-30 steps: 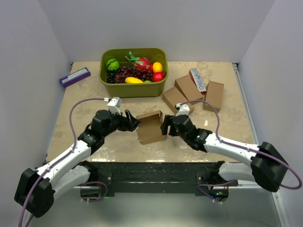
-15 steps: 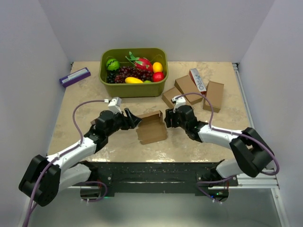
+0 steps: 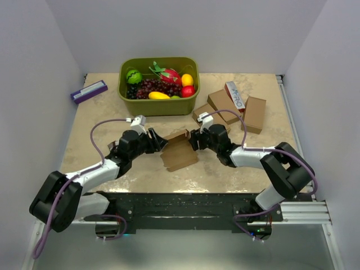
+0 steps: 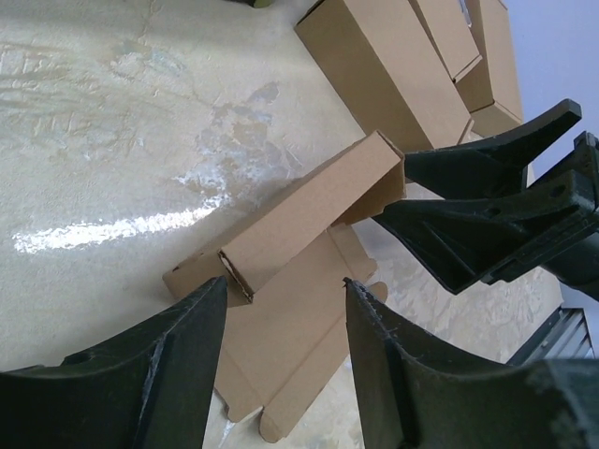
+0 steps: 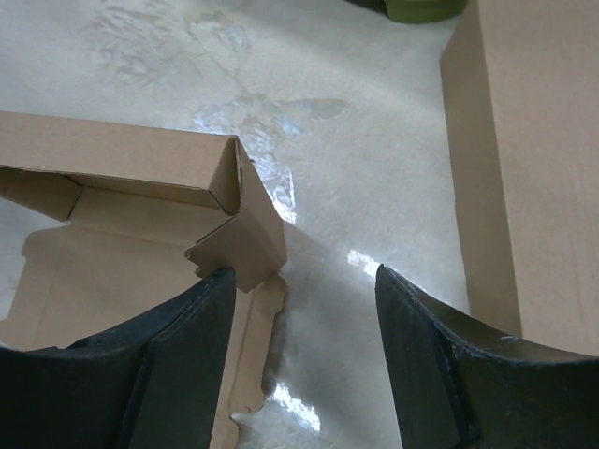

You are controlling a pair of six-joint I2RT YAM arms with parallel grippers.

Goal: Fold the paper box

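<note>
The paper box is plain brown cardboard, half folded, on the table between the two arms. Its far part stands up as a hollow sleeve, and the lid panel with small flaps lies flat towards me. In the left wrist view the box lies just ahead of my open left gripper, whose fingers are at its left end. In the right wrist view the box is at upper left, its right end flap by the left finger of my open right gripper. From above, the left gripper and right gripper flank the box.
A green basket of fruit stands behind the box. Several folded brown cartons and a white-and-red lettered carton lie at the back right, one close to my right finger. A purple-and-white box lies at the back left.
Both arms have stretched forward and lowered. The right gripper moved down and left to the box's right end. The left gripper edged closer to its left end. The box barely moved.
</note>
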